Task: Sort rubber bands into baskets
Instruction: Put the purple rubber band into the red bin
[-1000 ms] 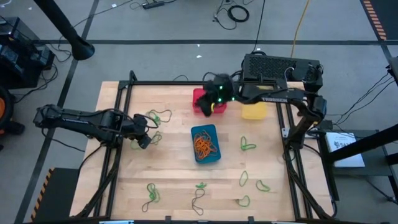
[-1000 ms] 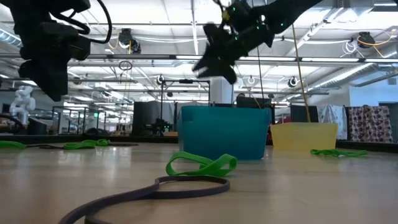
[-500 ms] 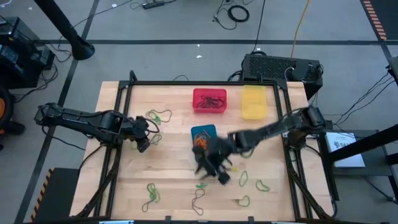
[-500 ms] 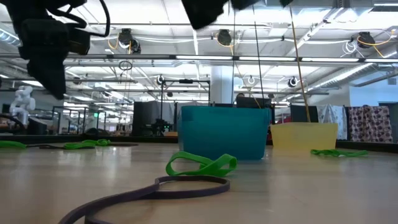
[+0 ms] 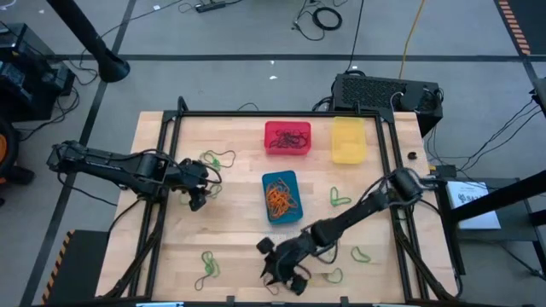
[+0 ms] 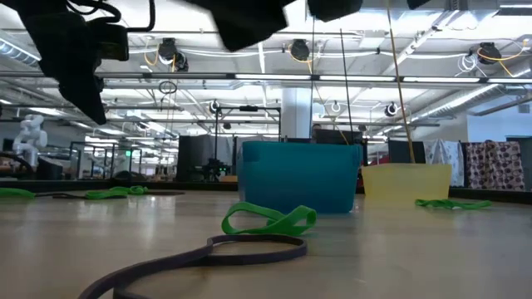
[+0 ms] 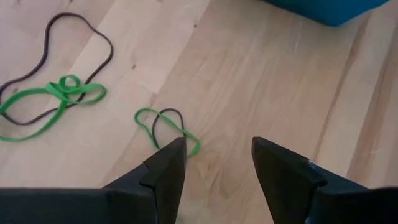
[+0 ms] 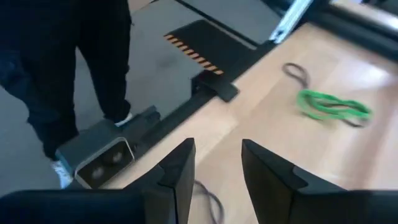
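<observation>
The left gripper [image 7: 214, 168] has its jaws apart well above the table; the right gripper [image 8: 214, 168] has its jaws apart, nothing between them.

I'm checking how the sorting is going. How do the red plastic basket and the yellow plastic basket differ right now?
The red rectangular plastic basket holds a tangle of dark rubber bands; the yellow rectangular plastic basket looks empty from above. The red one sits nearer the table's middle, the yellow one nearer the right arm's side. Both are small rounded tubs standing side by side along the wooden table's far edge.
</observation>
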`<state>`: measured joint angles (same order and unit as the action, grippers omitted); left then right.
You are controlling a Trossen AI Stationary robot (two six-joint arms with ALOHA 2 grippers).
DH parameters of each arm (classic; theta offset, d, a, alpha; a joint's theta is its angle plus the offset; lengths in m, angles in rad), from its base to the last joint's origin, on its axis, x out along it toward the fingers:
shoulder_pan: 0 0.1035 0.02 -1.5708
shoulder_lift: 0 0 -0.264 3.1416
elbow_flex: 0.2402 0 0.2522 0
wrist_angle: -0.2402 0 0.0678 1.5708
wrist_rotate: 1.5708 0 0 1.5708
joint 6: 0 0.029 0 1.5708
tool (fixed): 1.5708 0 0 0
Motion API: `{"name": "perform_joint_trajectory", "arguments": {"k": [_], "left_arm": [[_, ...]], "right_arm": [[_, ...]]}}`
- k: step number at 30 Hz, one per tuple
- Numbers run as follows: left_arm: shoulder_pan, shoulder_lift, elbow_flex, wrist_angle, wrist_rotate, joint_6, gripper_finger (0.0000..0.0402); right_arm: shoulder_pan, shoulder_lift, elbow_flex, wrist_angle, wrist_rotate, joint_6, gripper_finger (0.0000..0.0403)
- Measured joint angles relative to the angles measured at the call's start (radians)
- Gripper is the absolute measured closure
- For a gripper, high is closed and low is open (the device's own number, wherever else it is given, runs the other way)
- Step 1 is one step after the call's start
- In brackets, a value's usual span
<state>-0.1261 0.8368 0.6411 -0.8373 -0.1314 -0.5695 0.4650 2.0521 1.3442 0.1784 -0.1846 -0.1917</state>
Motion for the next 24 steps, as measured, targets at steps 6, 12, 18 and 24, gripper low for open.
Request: {"name": "perform_joint_trajectory", "arguments": {"k": [6,12,18,24], "left_arm": [[0.0,0.008,-0.002,-0.001,0.0,0.01,0.021],[0.0,0.011,-0.005,0.001,0.001,0.01,0.021],[0.0,0.013,-0.01,-0.005,0.012,0.01,0.021],[0.0,0.012,-0.01,-0.002,0.015,0.009,0.021]], "right_arm": [[0.017,0.153,0.192,-0.195,0.002,-0.039,0.0277],[0.021,0.243,0.316,-0.423,0.057,-0.053,0.0277],[0.022,0.256,0.328,-0.499,0.162,0.033,0.0277],[0.022,0.256,0.336,-0.509,0.176,0.079,0.032]]}}
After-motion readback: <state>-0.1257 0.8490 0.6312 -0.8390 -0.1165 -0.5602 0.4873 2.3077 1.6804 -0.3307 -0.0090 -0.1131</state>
